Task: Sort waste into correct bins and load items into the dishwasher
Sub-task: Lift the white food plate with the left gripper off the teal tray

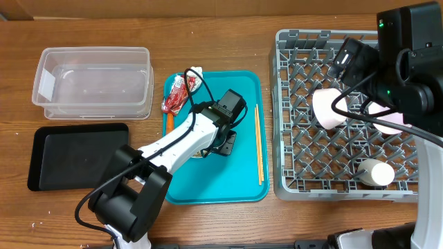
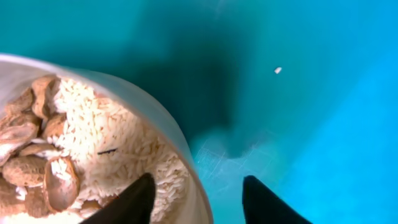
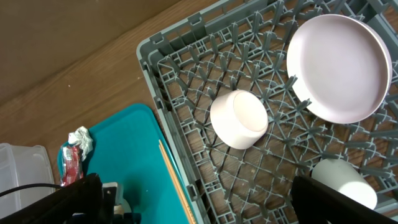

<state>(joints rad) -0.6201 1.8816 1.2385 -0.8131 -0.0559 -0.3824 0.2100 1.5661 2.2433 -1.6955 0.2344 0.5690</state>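
I'm holding left gripper (image 2: 198,182) open astride the bowl (image 2: 184,144) rim, food scraps (image 2: 93,143) beneath, right gripper (image 3: 196,186) hanging wide open above dish rack (image 3: 186,81)

No legible text anywhere, red wrapper (image 1: 174,95) markings too small to read

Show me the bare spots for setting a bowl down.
Free: the black tray; the clear tub; the dish rack floor between white bowl and cup. Crowded: the teal tray's top-left corner, with wrapper and carrot stick.
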